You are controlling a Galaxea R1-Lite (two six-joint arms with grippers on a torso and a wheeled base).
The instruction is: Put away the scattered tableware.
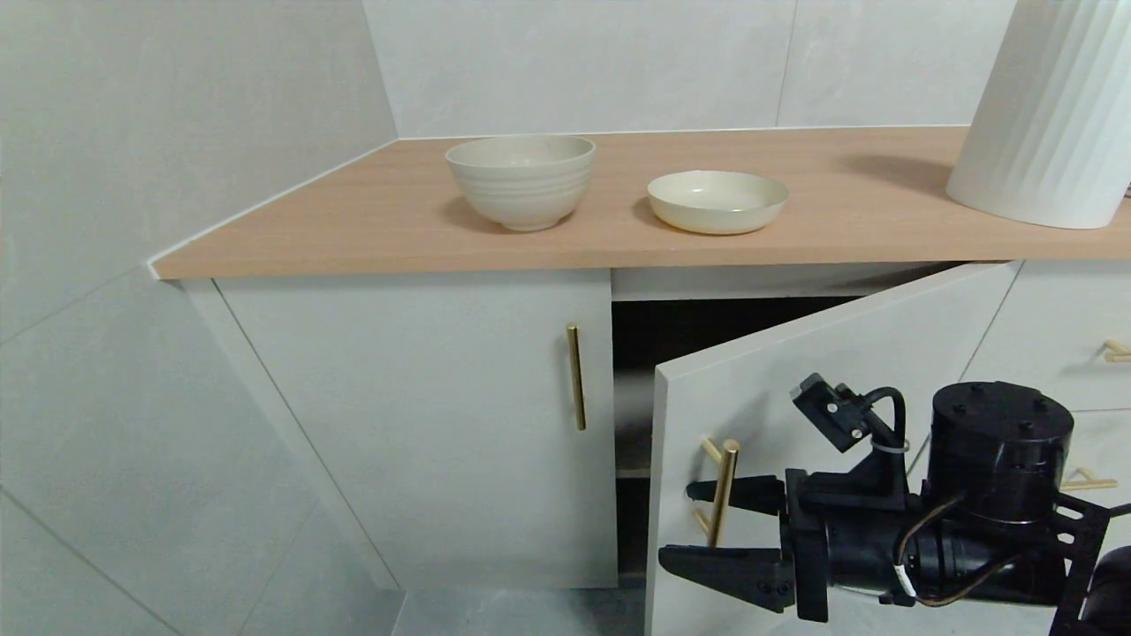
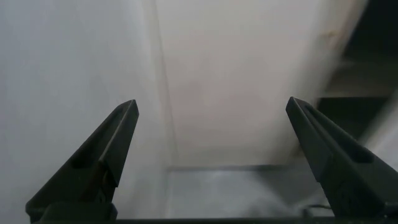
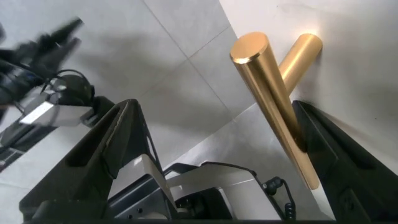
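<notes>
Right fingers (image 1: pixel 733 572) spread around a gold handle (image 1: pixel 723 486)

Low down on the right, the right fingers are in front of the open door (image 1: pixel 795 371) of the cupboard (image 1: pixel 671 336). They are wide apart, one above the other. The gold handle of that door stands between them. From the right wrist, the handle (image 3: pixel 273 106) is right next to one of the fingers (image 3: pixel 323 155) and well away from the other one. I cannot tell if it touches. The open door sticks out toward the near side, and it is dark inside the cupboard behind it.

The left fingers (image 2: pixel 106 155) are wide apart too, with nothing held between them. They face a pale flat panel and a bit of grey floor.

Up on the counter (image 1: pixel 353 230) sit the dishes. The big bowl (image 1: pixel 521 181) is on the left. The flat dish (image 1: pixel 717 201) is near it on the right, and the two do not touch. Both are right side up, above the cupboard.

A tall white pot (image 1: pixel 1051 115) with ribs stands at the far right of the counter. The shut door (image 1: pixel 424 424) on the left has a gold bar (image 1: pixel 576 377) on it.
</notes>
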